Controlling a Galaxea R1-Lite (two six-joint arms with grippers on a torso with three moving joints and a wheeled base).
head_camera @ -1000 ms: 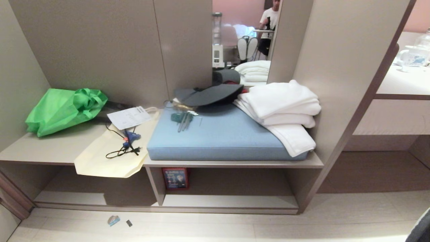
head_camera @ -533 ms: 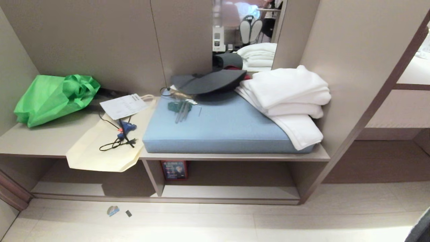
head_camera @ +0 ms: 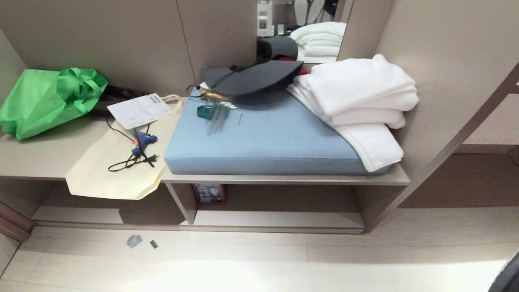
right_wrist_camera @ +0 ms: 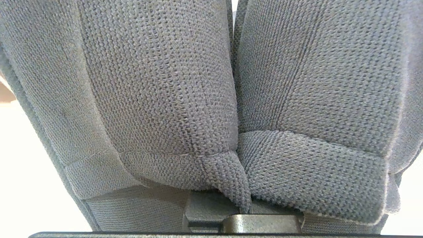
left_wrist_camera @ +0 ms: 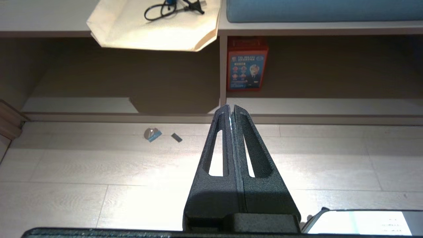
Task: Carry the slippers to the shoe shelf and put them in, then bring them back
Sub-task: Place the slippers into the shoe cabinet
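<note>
Head view: the shoe shelf [head_camera: 279,219], a low grey-beige laminate bay with a pale bottom board, runs across lower centre beneath a blue cushion [head_camera: 263,142]. Folded white towels [head_camera: 361,101] lie upper right, a green bag [head_camera: 48,99] upper left. A printed sheet [head_camera: 138,110] is unreadable.

Left wrist view: left gripper [left_wrist_camera: 231,110], textured black fingers pressed together, holds nothing, aimed at the shelf's divider. The red box [left_wrist_camera: 246,66] label is illegible.

Right wrist view: the slippers [right_wrist_camera: 211,99], blue-grey knit, fill the frame, pinched at the right gripper [right_wrist_camera: 246,206], jaws clamped on their fabric.

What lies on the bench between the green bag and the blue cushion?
In the head view, a cream tote bag lies there, with a paper sheet and black cable on it.
</note>
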